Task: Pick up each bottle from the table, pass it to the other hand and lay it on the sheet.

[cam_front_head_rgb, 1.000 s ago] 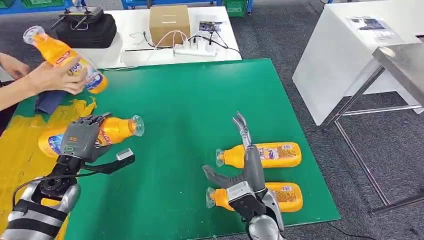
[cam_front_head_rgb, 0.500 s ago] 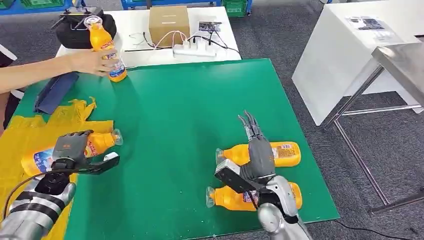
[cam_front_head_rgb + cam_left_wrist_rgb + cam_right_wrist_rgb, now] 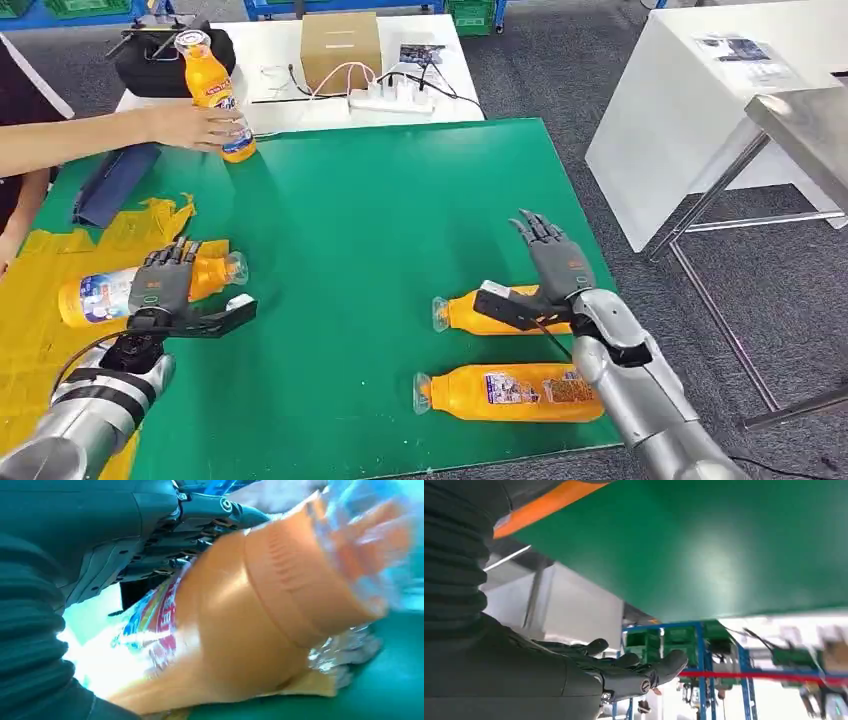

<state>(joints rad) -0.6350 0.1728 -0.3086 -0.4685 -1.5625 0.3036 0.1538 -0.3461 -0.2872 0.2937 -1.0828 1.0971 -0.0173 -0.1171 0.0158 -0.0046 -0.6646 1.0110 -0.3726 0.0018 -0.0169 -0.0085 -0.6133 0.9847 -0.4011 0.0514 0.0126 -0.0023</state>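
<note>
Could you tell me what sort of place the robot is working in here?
Probably a robotics lab or test workshop: a green table mat, a white bench carrying a power strip and a cardboard box, and blue racks of green crates behind.

Four orange plastic detergent bottles with clear caps are showing. One is lying on the crumpled yellow sheet, cap toward the green mat. Two are lying side by side near the mat's right edge. A fourth is standing upright at the far edge.
</note>
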